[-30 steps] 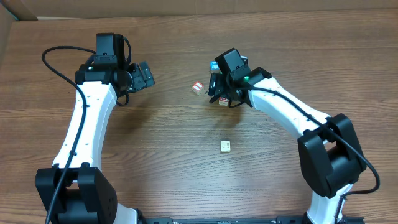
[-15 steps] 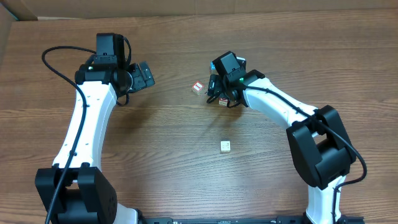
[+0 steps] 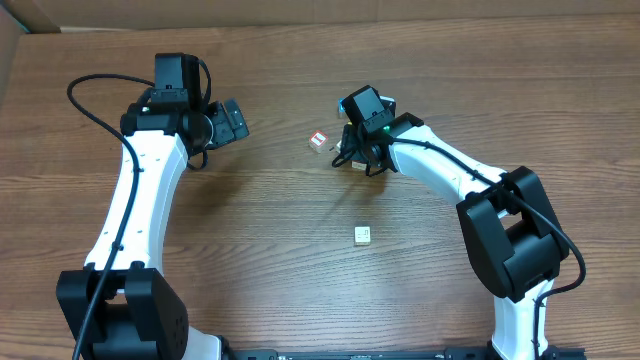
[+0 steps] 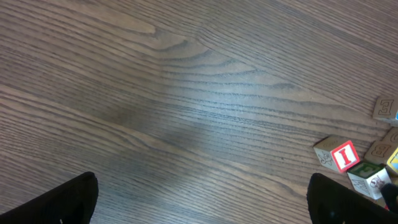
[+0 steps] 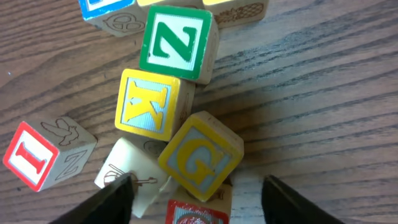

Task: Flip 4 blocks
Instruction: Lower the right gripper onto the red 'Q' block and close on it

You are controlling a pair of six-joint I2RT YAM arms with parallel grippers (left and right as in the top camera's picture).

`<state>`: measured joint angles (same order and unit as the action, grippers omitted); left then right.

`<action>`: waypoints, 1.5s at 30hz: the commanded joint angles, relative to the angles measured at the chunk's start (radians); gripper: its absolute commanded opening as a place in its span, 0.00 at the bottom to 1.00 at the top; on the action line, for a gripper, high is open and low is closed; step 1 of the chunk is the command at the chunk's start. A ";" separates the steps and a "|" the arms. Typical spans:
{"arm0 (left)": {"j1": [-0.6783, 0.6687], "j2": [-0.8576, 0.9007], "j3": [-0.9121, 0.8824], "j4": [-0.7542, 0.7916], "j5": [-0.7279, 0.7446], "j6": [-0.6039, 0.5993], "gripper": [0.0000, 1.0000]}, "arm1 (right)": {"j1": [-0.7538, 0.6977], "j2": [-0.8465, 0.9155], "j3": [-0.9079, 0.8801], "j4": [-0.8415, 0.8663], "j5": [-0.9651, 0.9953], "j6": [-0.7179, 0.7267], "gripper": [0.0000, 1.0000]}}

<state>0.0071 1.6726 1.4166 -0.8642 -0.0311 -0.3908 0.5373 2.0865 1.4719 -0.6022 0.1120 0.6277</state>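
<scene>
The right end effector [image 5: 198, 202] has its fingers apart, straddling the near side of the block cluster [image 5: 152, 102]. The yellow G block [image 5: 200, 155] and a red-printed block [image 5: 196, 214] lie between the fingers. Gaps show on both sides, so nothing is clamped. One finger sits against a cream block [image 5: 127, 174] that carries a line drawing.

Change over the last second: in the overhead view the right arm [image 3: 440, 170] has swung slightly toward the left arm's side, and its base link has turned with it. This has settled the end effector over the cluster. No block has shifted. The red I block [image 3: 318, 141] lies just beside the cluster. The lone pale block [image 3: 362, 235] lies well apart from it, nearer the robot's base. Both are where they were.

Meaning for the task: this is judged to be the approach to a grasp. No flip is under way in the cluster yet.

The left end effector [image 4: 202, 193] has its fingers wide apart with nothing between them. It is parked well away from the blocks and has not moved.

The counter [image 3: 250, 280] is flat, dark wood-grain with a soft sheen. A tan cardboard panel [image 3: 300, 12] bounds its far edge. Nothing more of the room is visible.
</scene>
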 commanded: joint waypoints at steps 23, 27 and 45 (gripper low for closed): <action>-0.001 0.005 0.020 0.001 0.002 -0.009 1.00 | -0.002 -0.005 0.035 -0.061 -0.053 -0.008 0.61; -0.001 0.005 0.021 0.001 0.002 -0.009 1.00 | -0.002 -0.018 0.055 -0.077 -0.103 -0.008 0.61; -0.001 0.005 0.021 0.001 0.002 -0.009 1.00 | 0.020 -0.014 0.007 -0.123 -0.084 -0.007 0.61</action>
<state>0.0071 1.6726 1.4166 -0.8642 -0.0307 -0.3908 0.5430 2.0861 1.4971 -0.7406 0.0086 0.6277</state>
